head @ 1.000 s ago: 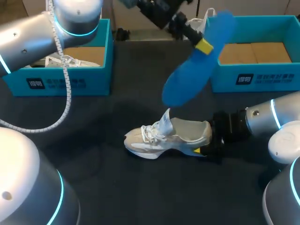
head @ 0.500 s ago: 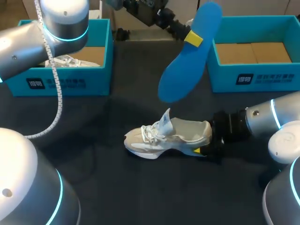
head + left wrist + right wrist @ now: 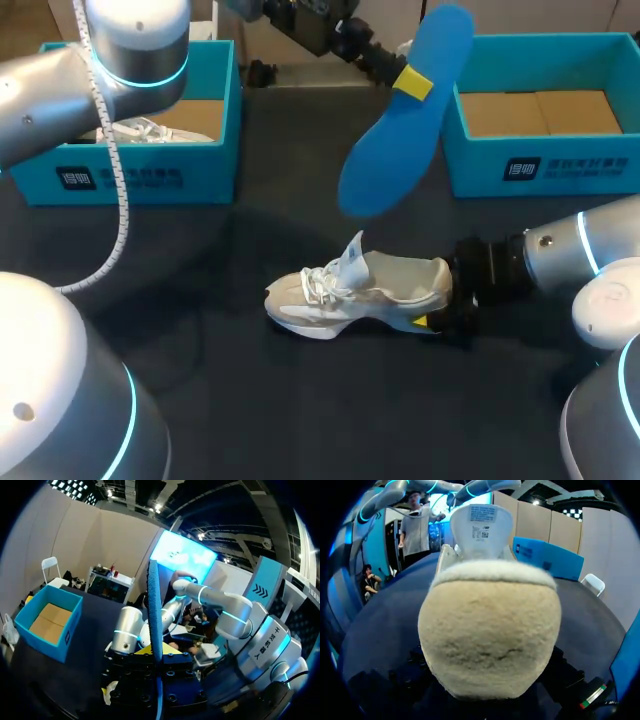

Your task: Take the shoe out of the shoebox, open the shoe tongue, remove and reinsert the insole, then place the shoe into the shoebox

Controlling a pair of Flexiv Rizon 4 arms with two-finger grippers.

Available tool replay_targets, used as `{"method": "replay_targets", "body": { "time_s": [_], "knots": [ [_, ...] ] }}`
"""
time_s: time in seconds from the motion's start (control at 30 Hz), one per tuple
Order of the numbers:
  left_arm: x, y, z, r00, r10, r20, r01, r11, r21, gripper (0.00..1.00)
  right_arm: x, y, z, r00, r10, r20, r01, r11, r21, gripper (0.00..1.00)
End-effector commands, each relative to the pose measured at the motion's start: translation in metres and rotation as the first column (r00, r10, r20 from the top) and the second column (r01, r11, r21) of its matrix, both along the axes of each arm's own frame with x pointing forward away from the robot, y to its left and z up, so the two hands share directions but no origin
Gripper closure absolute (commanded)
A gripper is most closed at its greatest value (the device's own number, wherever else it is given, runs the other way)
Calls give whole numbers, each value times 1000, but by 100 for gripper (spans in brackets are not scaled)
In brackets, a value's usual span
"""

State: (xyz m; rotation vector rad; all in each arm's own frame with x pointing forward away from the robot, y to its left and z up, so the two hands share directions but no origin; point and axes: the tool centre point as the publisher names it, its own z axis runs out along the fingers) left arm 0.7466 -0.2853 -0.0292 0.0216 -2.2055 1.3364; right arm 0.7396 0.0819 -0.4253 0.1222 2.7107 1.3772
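Head view: a pale shoe (image 3: 355, 290) stands on its sole on the dark table (image 3: 250, 400), toe pointing toward the left arm's side, its tongue (image 3: 352, 255) pulled up and its mouth open. Above and beyond the shoe hangs the blue insole (image 3: 395, 140), well clear of it, held tilted with its broad end lowest and nearest the tongue. The left gripper (image 3: 410, 82) is clamped on the insole's upper part; the left wrist view shows the insole (image 3: 155, 610) edge-on and pinched in that gripper (image 3: 156, 652). At the shoe's heel sits the right gripper (image 3: 445, 315), pressed close behind it. The right wrist view is filled by the fleecy heel (image 3: 487, 640) with the raised tongue (image 3: 481, 527) beyond it, and this claw's jaws are wide apart. Two teal shoeboxes lie beyond the shoe: the left shoebox (image 3: 130, 175), far off past its toe, holds a second white shoe (image 3: 140, 130), while the right shoebox (image 3: 540, 170), past its heel, shows only its brown cardboard floor. Both boxes stand apart from the shoe, on the table's far side.
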Motion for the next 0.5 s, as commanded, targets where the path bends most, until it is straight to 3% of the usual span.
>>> {"method": "replay_targets", "body": {
  "time_s": [0.03, 0.13, 0.5],
  "knots": [
    [-20, 12, 22, 994, 106, -18, -107, 989, -98, 100, -1, 5, -4, 1000, -2, 0, 2, 1000, -7, 100],
    [-26, 15, 37, 983, 175, -56, -182, 973, -143, 100, -1, 5, -4, 1000, -2, 0, 2, 1000, -7, 100],
    [-48, 29, 61, 936, 323, -140, -339, 934, -116, 100, -1, 5, -4, 1000, -2, 0, 2, 1000, -7, 100]
  ]
}}
